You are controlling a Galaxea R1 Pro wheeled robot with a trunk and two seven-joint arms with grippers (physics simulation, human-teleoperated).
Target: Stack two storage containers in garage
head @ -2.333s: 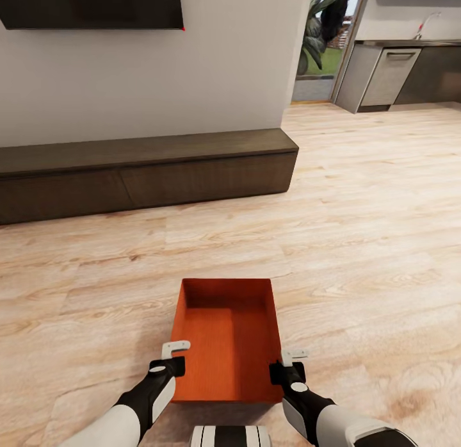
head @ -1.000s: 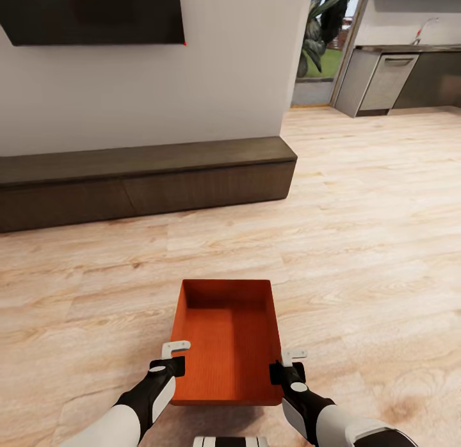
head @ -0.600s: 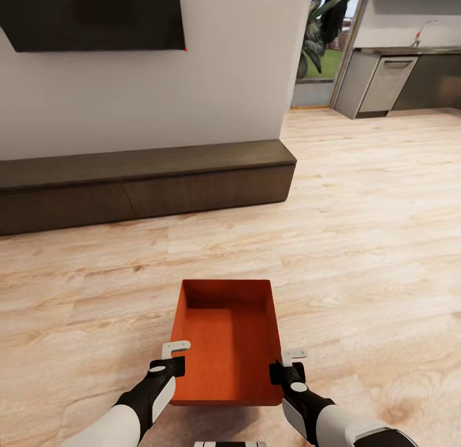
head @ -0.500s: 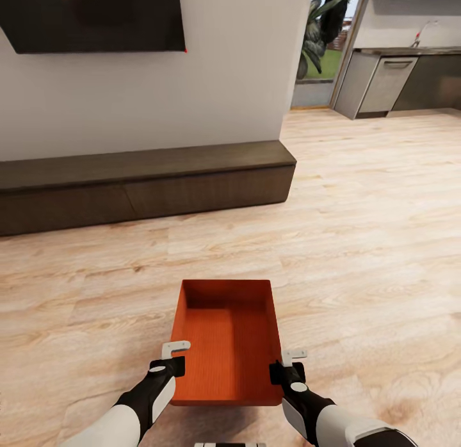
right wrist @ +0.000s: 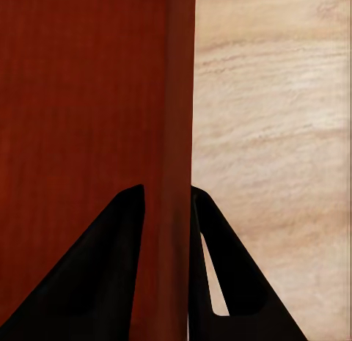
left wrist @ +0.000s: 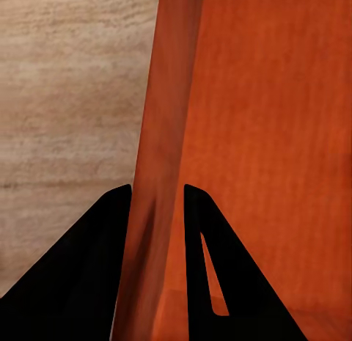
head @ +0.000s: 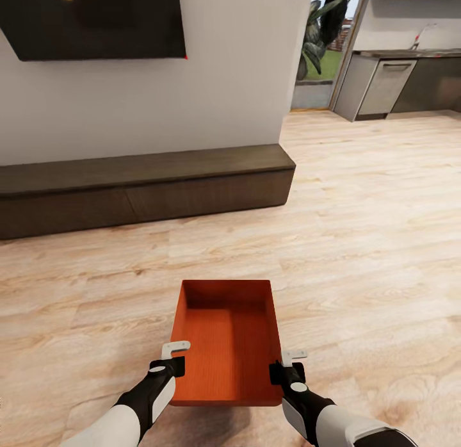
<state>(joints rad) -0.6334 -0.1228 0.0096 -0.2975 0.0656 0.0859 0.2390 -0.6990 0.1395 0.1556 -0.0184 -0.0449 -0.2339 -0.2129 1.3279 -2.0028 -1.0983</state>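
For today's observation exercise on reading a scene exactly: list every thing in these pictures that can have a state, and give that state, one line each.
Storage container: upright, open-topped, empty, held by both side walls.
Left gripper: shut on the container's left wall.
Right gripper: shut on the container's right wall.
Wall-mounted TV: off, screen dark.
Long dark low cabinet: fronts closed.
Dishwasher: door closed.

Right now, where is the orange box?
In the head view the orange box is low in the middle, just in front of the robot, held over the wood floor between the left claw and the right claw.
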